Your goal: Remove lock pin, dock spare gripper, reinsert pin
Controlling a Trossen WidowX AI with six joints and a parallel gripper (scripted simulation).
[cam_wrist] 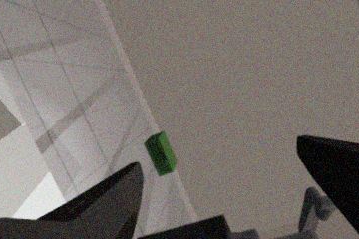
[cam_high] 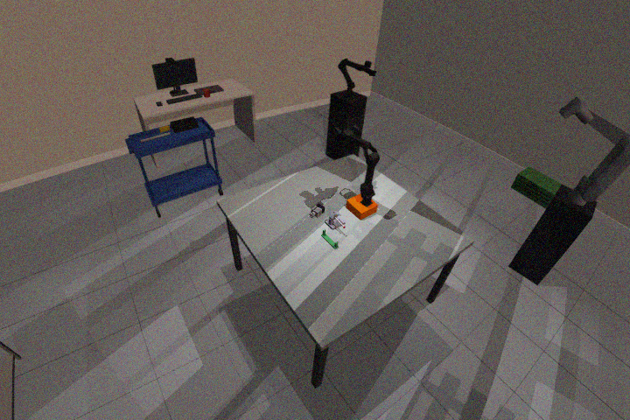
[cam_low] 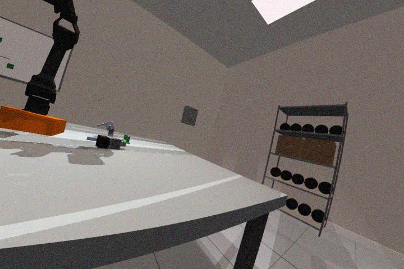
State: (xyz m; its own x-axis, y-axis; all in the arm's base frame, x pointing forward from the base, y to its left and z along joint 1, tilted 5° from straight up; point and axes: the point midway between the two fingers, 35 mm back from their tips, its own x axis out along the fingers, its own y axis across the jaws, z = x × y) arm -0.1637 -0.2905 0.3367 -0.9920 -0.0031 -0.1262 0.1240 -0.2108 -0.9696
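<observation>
1. Top view: grey mount point(cam_high: 333, 220) with small red-tipped pin point(cam_high: 343, 224) on table point(cam_high: 256, 233), beside orange base point(cam_high: 356, 212).
2. Dark spare gripper point(cam_high: 317, 210) lies just left of it.
3. Arm's gripper point(cam_wrist: 217, 194) raised, fingers wide apart, empty.

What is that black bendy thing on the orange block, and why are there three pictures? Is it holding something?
The black bendy thing is a robot arm. It stands on an orange block on a grey table.

One picture looks down from high up in the room. One looks from low beside the table. The third comes from a camera on the arm's wrist.

In that wrist picture, the two dark shapes are the fingers of its claw. They are wide apart and hold nothing, and the camera faces the wall and floor.

On the table near the arm lie a dark spare claw, a small grey mount with a red-tipped pin and a green piece. The arm touches none of them.
</observation>
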